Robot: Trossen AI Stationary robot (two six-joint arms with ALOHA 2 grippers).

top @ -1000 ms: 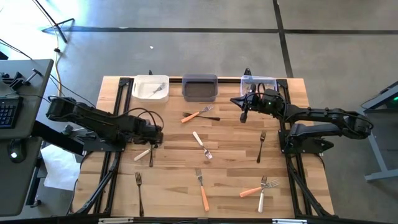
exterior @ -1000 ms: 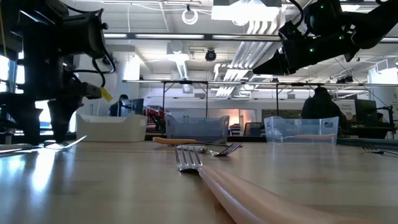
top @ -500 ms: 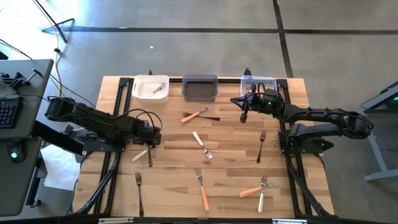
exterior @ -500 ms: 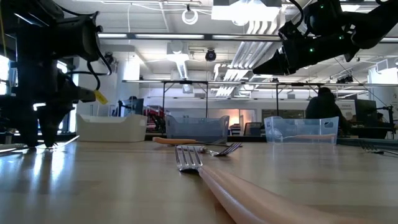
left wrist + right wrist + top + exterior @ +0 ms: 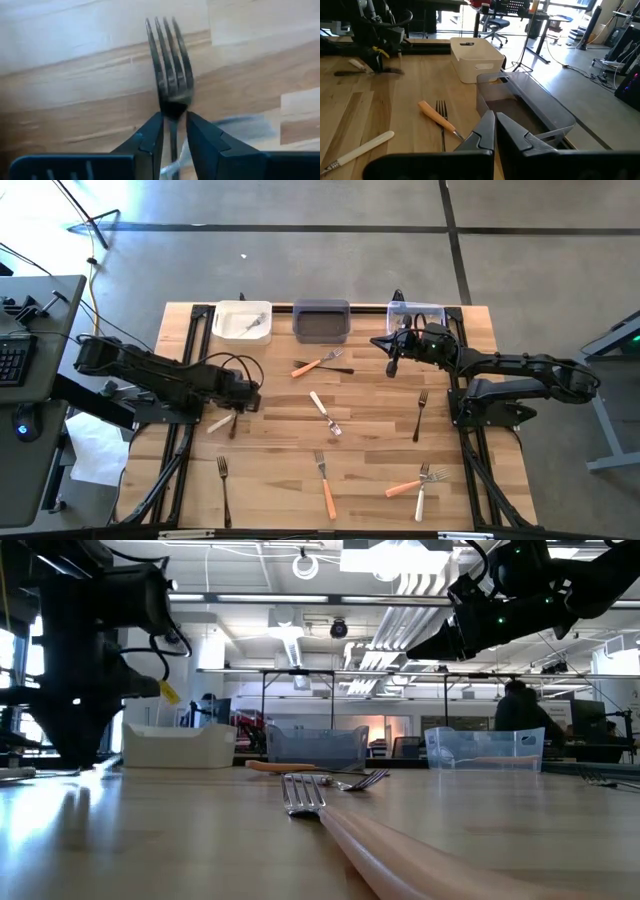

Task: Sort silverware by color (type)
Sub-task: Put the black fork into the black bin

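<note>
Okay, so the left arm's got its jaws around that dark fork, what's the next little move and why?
Probably finish closing, then lift it straight up. The left gripper is still closing on the neck of the dark fork, which is low over the table. It needs to clear the wood before going to the grey bin.

Left gripper point(image 5: 173, 131) low at the tabletop, fingers nearly closed; right gripper point(image 5: 495, 125) raised, apparently shut.

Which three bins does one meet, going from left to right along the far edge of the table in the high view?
White bin → dark grey bin → clear bin, which the right gripper partly covers.
</note>
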